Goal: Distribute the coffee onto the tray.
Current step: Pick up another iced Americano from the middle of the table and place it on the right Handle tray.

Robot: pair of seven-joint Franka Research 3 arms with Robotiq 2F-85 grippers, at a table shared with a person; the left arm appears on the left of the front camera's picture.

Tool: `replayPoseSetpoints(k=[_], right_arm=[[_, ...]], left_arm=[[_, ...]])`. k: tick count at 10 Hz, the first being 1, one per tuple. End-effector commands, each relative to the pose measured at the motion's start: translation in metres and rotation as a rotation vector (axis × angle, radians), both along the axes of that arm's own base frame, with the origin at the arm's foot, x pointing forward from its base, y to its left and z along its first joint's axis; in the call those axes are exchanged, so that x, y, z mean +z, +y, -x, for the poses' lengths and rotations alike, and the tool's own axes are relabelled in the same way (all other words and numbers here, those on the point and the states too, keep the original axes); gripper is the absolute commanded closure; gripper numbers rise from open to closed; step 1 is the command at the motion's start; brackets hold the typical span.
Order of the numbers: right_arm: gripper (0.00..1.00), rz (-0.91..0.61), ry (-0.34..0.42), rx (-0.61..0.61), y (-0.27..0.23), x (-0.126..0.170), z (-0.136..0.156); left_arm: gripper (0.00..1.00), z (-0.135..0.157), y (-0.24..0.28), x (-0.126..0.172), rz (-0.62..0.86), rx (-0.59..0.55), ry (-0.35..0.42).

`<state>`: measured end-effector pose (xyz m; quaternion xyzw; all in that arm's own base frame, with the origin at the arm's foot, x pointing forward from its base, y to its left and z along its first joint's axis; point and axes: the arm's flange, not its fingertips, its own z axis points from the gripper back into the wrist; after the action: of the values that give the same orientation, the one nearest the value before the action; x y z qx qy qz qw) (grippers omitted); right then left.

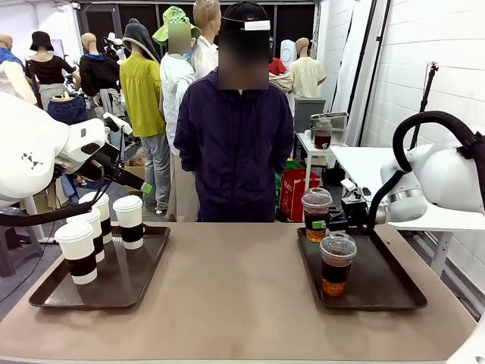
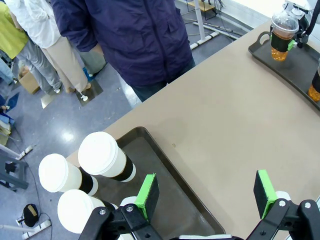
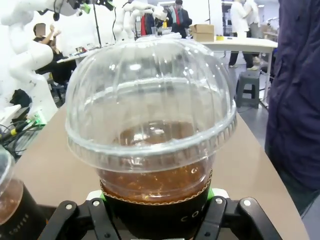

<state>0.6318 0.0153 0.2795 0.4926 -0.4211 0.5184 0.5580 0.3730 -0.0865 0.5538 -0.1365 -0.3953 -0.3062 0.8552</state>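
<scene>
Several white paper cups with dark sleeves stand on the left brown tray. My left gripper hovers open above that tray's far side. In the left wrist view its green pads stand wide apart over the tray rim, with paper cups below left. On the right tray, my right gripper is shut on the far clear dome-lidded cup of brown drink, seen close up as the dome-lidded cup. A second dome-lidded cup stands nearer on that tray.
A person in a dark jacket stands at the table's far edge, no hands over the table. Bare tabletop lies between the two trays. The nearer dome cup sits close beside the held one.
</scene>
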Motion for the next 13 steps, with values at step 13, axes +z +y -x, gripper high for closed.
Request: replayPoseSetpoints(k=[13], right_arm=[[0.33, -0.047, -0.054, -0.031, -0.017, -0.044, -0.009]], left_arm=[[0.0, 0.0, 0.002, 0.0, 0.006, 0.0, 0.002]])
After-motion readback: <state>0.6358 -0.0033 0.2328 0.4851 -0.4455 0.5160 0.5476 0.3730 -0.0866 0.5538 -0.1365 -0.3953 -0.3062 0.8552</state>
